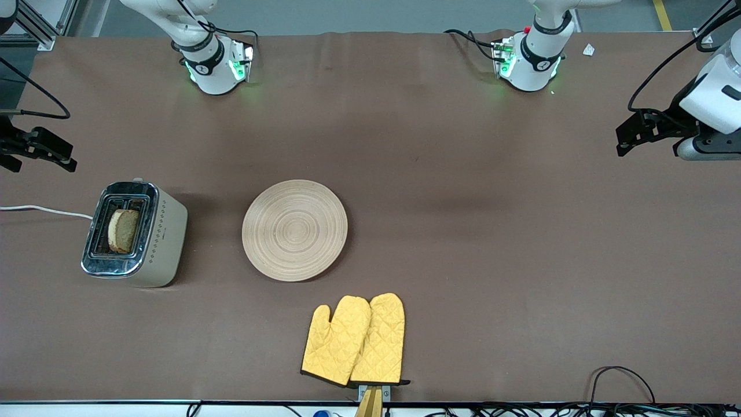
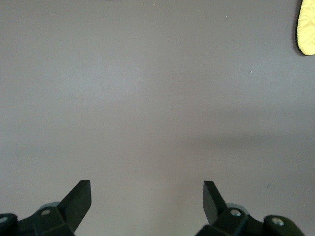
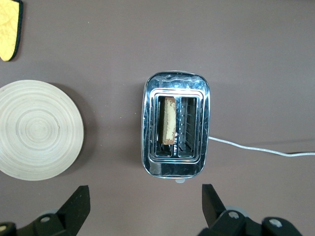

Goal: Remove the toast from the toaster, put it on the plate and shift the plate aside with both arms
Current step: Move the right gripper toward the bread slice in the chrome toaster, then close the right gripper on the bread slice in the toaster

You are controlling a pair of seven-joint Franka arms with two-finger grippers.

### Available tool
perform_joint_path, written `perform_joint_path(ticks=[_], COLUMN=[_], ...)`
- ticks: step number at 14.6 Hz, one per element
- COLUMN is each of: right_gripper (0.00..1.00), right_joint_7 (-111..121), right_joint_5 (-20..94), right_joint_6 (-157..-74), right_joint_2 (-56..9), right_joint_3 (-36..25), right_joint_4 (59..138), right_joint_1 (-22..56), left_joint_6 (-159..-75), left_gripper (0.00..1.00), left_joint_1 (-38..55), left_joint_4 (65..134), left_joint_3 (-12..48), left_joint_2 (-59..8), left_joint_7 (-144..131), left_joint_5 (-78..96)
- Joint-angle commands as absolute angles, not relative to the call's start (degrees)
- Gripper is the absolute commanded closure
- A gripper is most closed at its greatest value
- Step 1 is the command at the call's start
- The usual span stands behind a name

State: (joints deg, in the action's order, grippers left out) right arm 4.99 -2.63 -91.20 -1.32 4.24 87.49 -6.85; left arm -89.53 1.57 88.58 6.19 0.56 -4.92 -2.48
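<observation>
The toast (image 1: 123, 230) stands in the toaster (image 1: 134, 234) at the frame's lower left, beside the bare plate (image 1: 294, 230) at centre. Left gripper (image 1: 637, 134) at the right edge and right gripper (image 1: 40, 152) at the left edge wait, wide open, empty

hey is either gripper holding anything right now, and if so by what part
Nothing is held. The left gripper and right gripper are both open and empty; the toast sits in the toaster, the plate bare.
</observation>
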Motion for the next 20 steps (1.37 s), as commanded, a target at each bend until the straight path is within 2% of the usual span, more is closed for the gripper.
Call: perform_joint_path(ticks=[1, 7, 10, 13, 14, 15, 16, 17, 20], right_gripper=[0.0, 0.0, 0.0, 0.01, 0.12, 0.52, 0.83, 0.97, 0.99], right_joint_7=[9.1, 9.1, 8.6, 8.5, 8.5, 8.5, 8.5, 8.4, 8.3], right_joint_5=[-3.1, -3.8, -3.8, -3.8, -3.8, -3.8, -4.0, -4.2, -4.3], right_joint_6=[-91.7, -97.3, -103.0, -103.3, -103.3, -103.0, -102.9, -102.7, -102.9], right_joint_2=[-3.1, -17.2, -18.8, -19.8, -19.9, -20.0, -20.0, -20.0, -20.7], right_joint_3=[4.9, 4.9, 4.9, 4.9, 4.9, 4.9, 4.9, 4.8, 4.9], right_joint_4=[87.3, 89.9, 95.1, 95.8, 95.8, 95.8, 95.9, 95.9, 95.8], right_joint_1=[-9.1, -12.7, -12.3, -12.0, -11.9, -11.8, -11.1, -9.9, -10.5], left_joint_6=[-88.8, -88.7, -88.7, -88.7, -88.7, -88.7, -88.7, -88.7, -88.7], left_gripper=[0.0, 0.0, 0.0, 0.0, 0.0, 0.0, 0.0, 0.0, 0.0], left_joint_1=[1.7, 1.6, 1.7, 1.8, 1.8, 1.7, 1.7, 1.7, 1.8], left_joint_4=[87.5, 87.6, 87.6, 87.6, 87.6, 87.6, 87.6, 87.6, 87.6], left_joint_3=[6.6, 6.6, 6.6, 6.6, 6.6, 6.6, 6.6, 6.6, 6.6], left_joint_2=[0.0, 0.0, 0.0, 0.0, 0.0, 0.0, 0.0, 0.0, 0.0], left_joint_7=[-6.2, -6.1, -6.1, -6.2, -6.2, -6.2, -6.1, -6.2, -6.2], left_joint_5=[-2.5, -2.5, -2.5, -2.5, -2.5, -2.5, -2.5, -2.5, -2.5])
